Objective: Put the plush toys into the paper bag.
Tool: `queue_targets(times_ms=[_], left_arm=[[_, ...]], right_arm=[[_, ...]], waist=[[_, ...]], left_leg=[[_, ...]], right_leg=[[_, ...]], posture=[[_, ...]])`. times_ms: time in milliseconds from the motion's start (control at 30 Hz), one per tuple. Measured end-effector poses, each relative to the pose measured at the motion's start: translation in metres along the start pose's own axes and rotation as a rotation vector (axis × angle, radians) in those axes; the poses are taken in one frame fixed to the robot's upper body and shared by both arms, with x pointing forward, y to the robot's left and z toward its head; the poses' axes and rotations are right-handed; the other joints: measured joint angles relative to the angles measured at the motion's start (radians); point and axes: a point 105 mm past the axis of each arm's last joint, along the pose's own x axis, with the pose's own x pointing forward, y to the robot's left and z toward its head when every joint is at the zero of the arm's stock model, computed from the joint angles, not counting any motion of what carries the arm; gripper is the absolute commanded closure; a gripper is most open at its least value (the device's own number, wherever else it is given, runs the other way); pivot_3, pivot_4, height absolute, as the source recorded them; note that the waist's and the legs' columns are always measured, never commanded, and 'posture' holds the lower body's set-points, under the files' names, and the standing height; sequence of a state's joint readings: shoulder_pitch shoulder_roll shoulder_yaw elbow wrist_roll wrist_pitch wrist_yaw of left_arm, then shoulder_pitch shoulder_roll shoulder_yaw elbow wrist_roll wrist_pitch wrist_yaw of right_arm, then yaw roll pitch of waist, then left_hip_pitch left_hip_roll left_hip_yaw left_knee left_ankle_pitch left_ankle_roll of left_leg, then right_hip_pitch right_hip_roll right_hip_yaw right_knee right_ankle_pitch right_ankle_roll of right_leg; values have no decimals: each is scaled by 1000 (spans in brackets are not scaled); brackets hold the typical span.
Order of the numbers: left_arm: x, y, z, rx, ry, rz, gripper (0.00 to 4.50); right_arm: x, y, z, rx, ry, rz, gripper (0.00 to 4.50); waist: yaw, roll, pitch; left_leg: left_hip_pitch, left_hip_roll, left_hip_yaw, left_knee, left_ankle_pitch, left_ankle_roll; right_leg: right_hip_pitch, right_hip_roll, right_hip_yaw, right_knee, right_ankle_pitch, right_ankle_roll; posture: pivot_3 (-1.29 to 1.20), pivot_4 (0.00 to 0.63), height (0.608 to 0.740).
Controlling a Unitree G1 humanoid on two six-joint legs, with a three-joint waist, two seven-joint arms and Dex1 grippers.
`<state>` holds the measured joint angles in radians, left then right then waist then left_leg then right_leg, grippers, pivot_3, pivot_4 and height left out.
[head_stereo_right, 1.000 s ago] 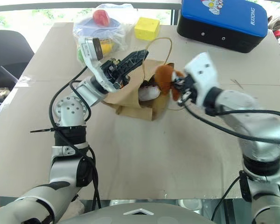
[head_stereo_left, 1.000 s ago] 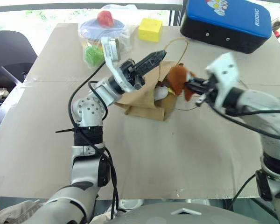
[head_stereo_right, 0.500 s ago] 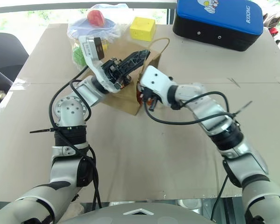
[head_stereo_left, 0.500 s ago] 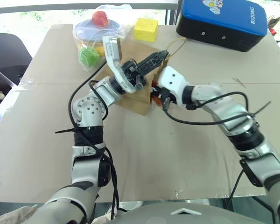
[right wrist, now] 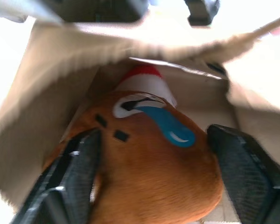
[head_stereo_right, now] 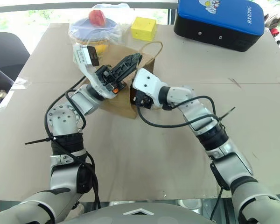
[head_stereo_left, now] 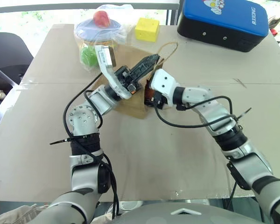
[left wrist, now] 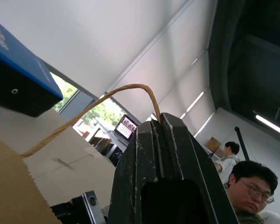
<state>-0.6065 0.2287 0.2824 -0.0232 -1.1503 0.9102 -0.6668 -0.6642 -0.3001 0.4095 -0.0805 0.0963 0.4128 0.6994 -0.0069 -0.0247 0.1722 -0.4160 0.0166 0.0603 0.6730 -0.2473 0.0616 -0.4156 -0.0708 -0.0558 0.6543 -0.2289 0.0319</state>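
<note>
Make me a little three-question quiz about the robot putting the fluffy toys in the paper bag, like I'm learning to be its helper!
1. True or false: the left gripper is shut on a handle of the paper bag.
2. Which toy lies between the right gripper's open fingers inside the bag? A) the yellow cube B) the brown plush toy C) the red ball
3. Fill in: behind the brown plush toy, deeper in the bag, sits the white chick with a ____ top.

Key: 1 true. 2 B. 3 red; the white chick shows just past the brown toy.
</note>
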Motion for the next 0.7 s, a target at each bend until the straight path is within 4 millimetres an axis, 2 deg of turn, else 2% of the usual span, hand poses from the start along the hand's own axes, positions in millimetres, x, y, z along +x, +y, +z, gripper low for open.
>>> queue_targets(times_ms=[67,167,233,367,467,600,633,700], left_arm=[[-3,2,3,-5,-16,14,4500],[-9,6,2,-13,-17,35,4500],[-13,9,1,-21,-16,50,4500],[-12,11,-3,-34,-2,42,4500],[-11,14,-4,-39,1,42,4500],[-9,13,-2,-36,-1,33,4500],[-8,12,1,-31,-2,27,4500],[-7,11,3,-24,0,23,4500]], right_arm=[[-13,4,-5,32,15,-9,1118],[-44,3,-7,83,62,-55,1118],[-64,0,-3,128,85,-100,1118],[-91,-2,13,204,88,-172,1118],[-106,1,16,317,104,-239,1118],[-115,4,-5,506,177,-339,1118],[-120,6,-21,640,215,-420,1118],[-121,9,-36,770,234,-483,1118]], waist=[[-1,0,0],[0,0,0],[-1,0,0],[-2,0,0],[-2,0,0],[1,0,0],[1,0,0],[0,0,0]], left_leg=[[0,0,0,0,0,0],[1,0,0,0,0,0],[1,0,0,0,0,0],[1,0,0,0,0,0],[1,0,0,0,0,0],[1,0,-1,0,0,0],[1,0,0,0,0,0],[1,0,0,0,0,0]], right_leg=[[0,0,0,0,0,0],[0,0,0,1,0,0],[0,0,0,1,0,0],[0,0,0,2,0,0],[0,0,0,2,0,0],[0,0,0,2,0,0],[0,0,0,2,0,0],[-1,0,0,2,0,0]], posture=[[0,150,740],[0,150,740],[0,150,740],[0,150,740],[0,150,740],[0,150,740],[0,150,740],[0,150,740]])
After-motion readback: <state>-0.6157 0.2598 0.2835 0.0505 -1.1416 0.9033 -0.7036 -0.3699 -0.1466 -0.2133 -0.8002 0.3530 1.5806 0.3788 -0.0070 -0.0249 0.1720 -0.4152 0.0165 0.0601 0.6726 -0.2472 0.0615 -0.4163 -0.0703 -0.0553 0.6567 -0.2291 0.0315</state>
